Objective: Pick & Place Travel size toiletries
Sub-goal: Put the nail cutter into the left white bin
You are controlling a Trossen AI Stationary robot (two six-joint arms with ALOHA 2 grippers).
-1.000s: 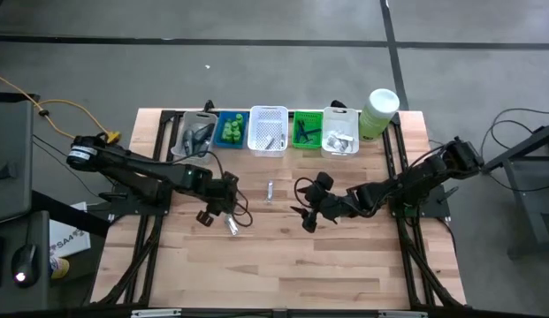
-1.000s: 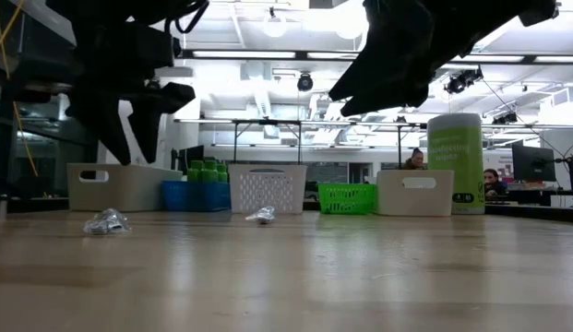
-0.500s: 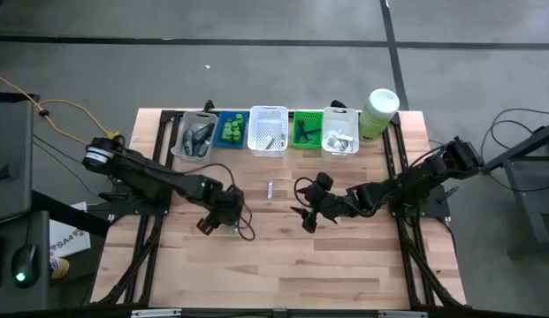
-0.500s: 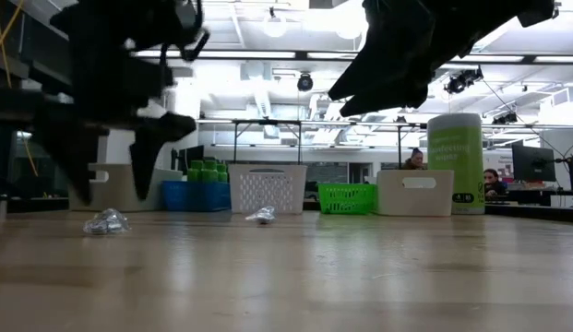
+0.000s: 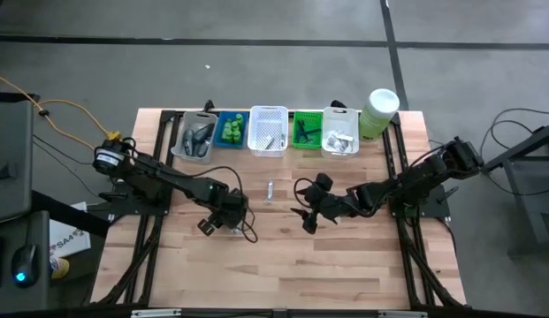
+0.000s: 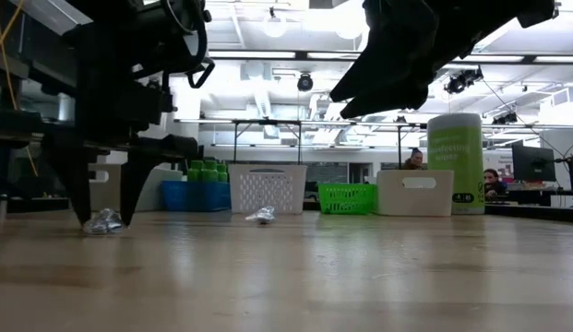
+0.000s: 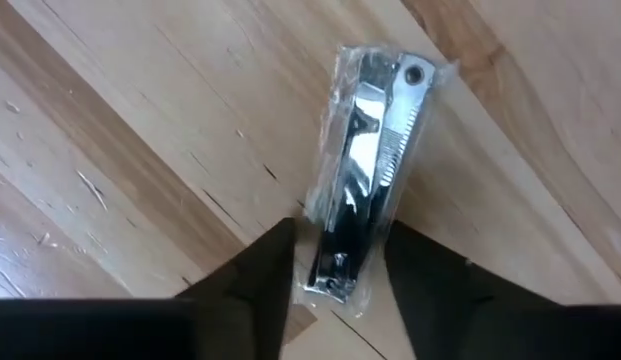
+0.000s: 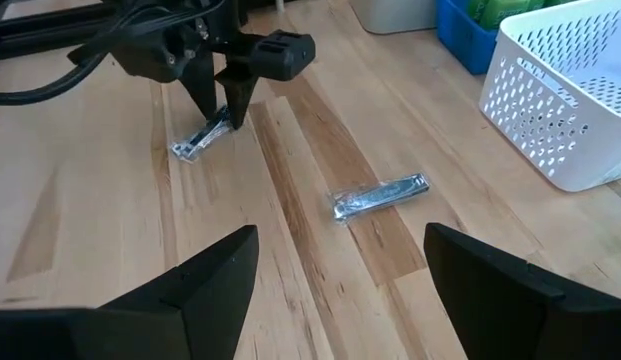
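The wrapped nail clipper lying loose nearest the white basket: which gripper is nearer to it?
Right, narrowly. The right gripper hovers beside the clipper; the left gripper is down over another wrapped clipper, slightly farther.

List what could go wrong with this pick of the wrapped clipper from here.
1. The left end effector straddles only one end of the silvery nail clipper in clear plastic wrap, so it may pivot or slip when lifted.
2. The fingertips stand at the wooden table top; closing may pinch only the loose wrap.
3. The open right end effector hangs near the second wrapped clipper.
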